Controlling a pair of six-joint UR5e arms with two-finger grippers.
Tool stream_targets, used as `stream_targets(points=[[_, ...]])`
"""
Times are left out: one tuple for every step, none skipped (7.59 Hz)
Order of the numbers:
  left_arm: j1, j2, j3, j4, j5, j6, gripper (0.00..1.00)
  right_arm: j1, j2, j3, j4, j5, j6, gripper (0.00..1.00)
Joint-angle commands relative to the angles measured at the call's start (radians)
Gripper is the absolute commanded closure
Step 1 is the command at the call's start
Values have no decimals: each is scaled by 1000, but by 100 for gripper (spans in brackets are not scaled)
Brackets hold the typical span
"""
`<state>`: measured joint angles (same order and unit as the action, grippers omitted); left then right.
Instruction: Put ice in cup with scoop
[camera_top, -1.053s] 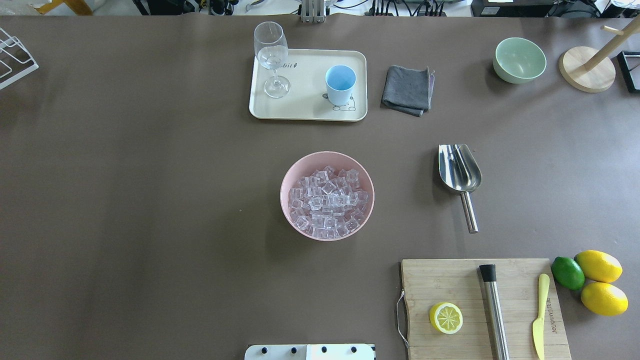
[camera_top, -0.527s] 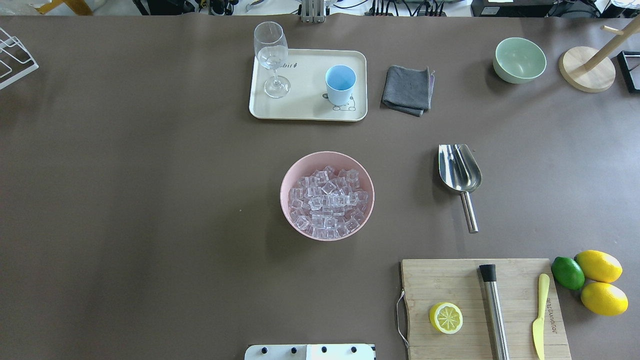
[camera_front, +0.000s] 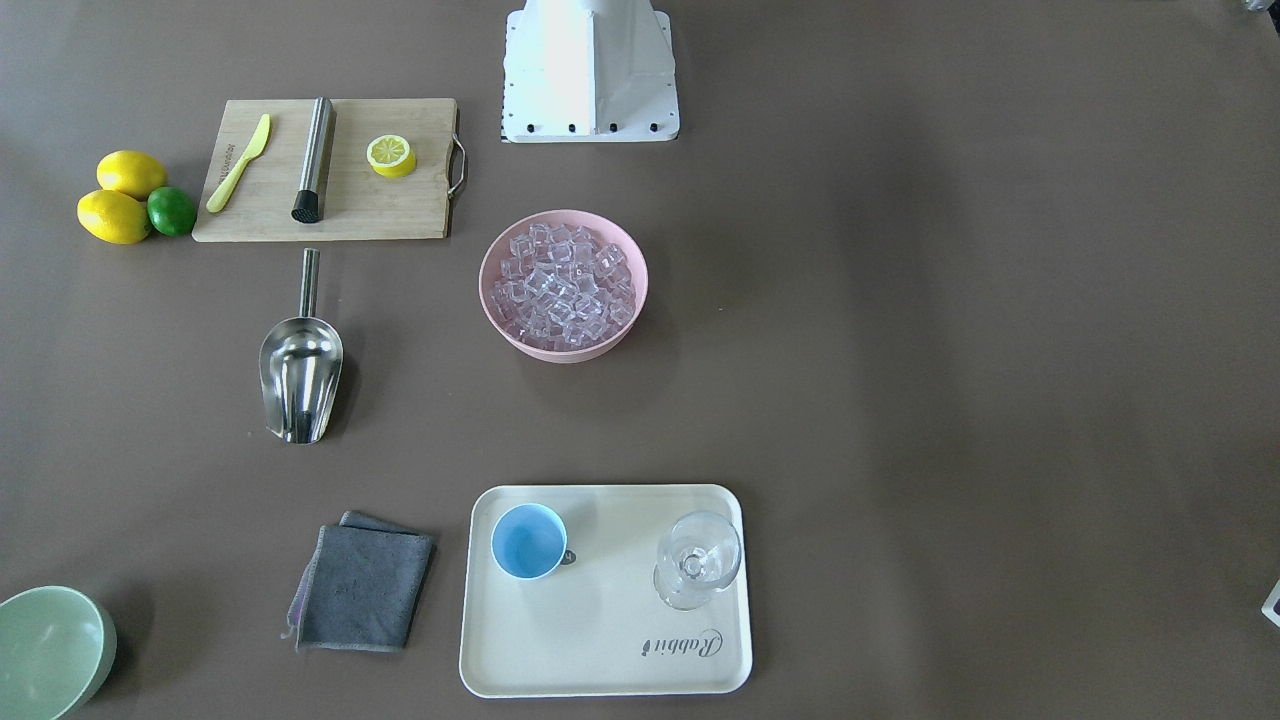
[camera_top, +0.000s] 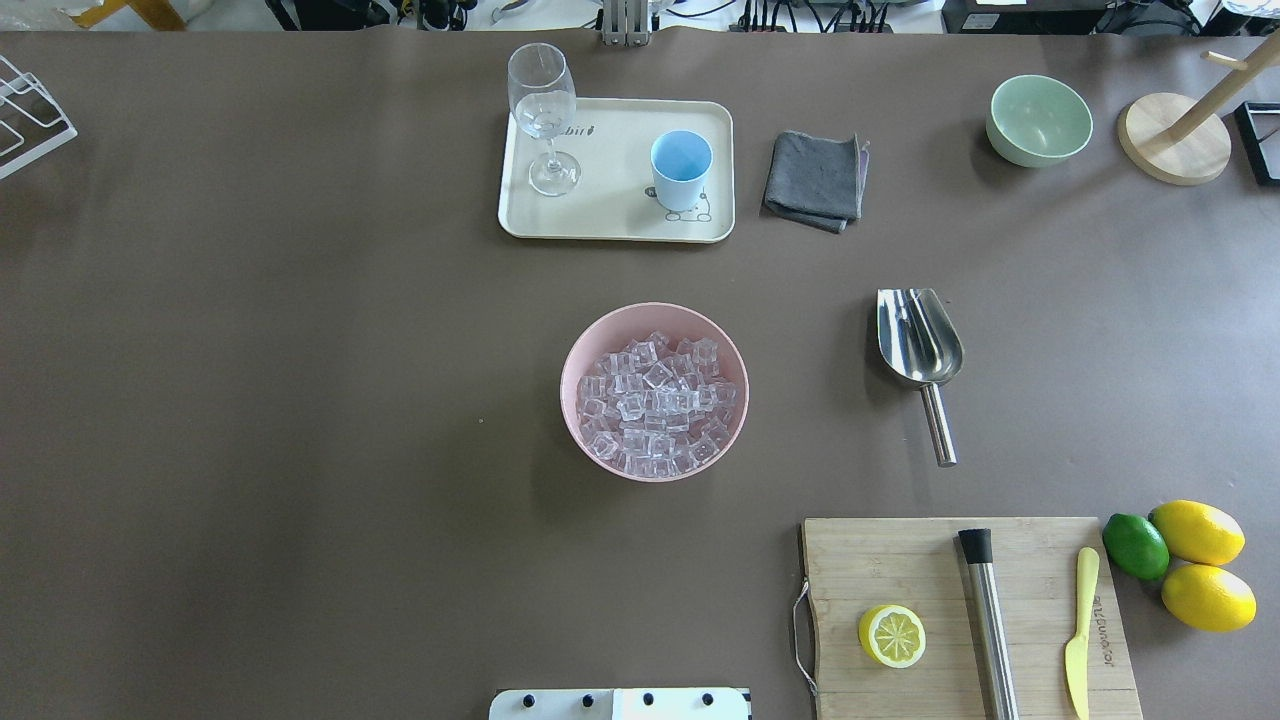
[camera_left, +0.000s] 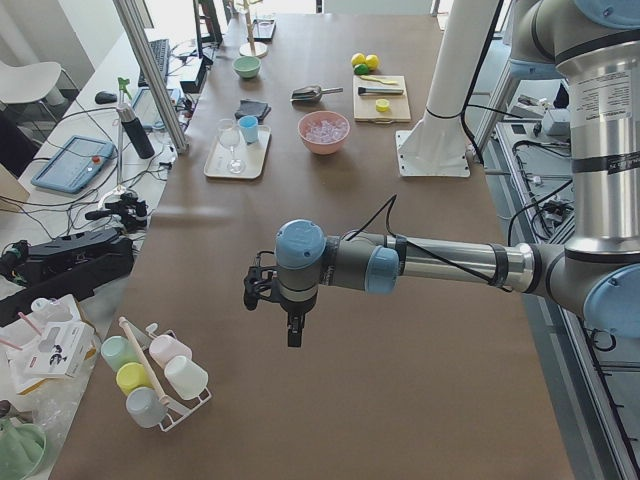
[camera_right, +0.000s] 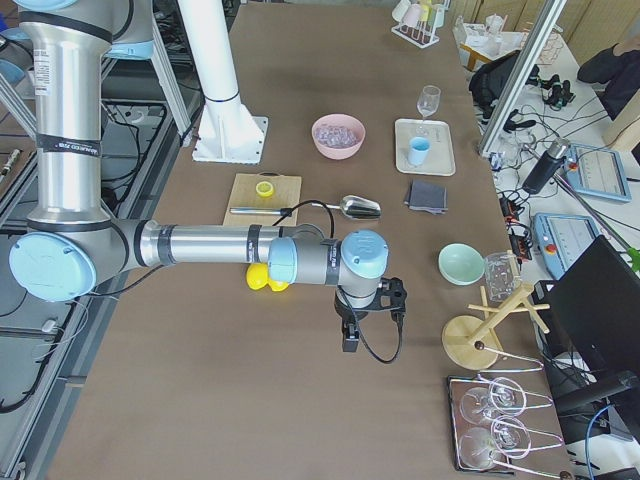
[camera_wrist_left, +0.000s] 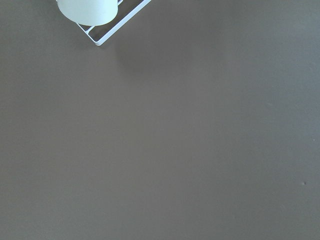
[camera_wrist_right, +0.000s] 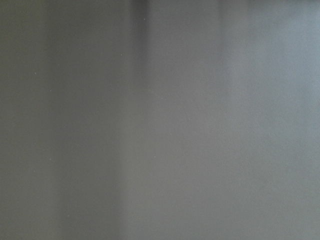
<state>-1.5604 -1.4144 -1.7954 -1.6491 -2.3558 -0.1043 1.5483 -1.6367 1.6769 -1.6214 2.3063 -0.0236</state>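
Left gripper (camera_left: 292, 338): held over bare worktop (camera_left: 400, 400), well apart from the pink bowl (camera_top: 640, 312); opening and grasp cannot be told.
Right gripper (camera_right: 349, 343): likewise held well apart from the bowl; opening cannot be told.
Scoop (camera_top: 920, 345): laid right of the bowl, long axis near-to-far, handle toward the robot.
Ice (camera_top: 655, 405): heaped inside the bowl.
Cup (camera_top: 681, 170): stood upright on the tray (camera_top: 610, 200) beyond the bowl.

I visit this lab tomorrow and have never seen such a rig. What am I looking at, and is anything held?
Two robot arms stand at a brown table. Cameras look from above, from across, from each table end and from each wrist; wrist views show mostly bare tabletop. On the table: a pink bowl of ice, a steel scoop, a tray with a blue cup and wine glass. The left gripper and right gripper hang over bare table, holding none of these.
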Motion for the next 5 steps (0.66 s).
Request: stream_targets(points=[[28,-1,-7,-3,-3,-2,2,0,-2,44,-3,1,-2,0],[46,-5,-22,-6,-14,-2,2,0,1,52,-3,5,7,0],[83,-9,-51,-8,-28,-2,2,0,2,61,0,22,10,1],[118,-21,-80,-8,-26,-2,2,-4,2,81,-6,37,13,1],[149,-37,-97,-8,-26,-2,2,-7,2,83,-5,38,30,1]])
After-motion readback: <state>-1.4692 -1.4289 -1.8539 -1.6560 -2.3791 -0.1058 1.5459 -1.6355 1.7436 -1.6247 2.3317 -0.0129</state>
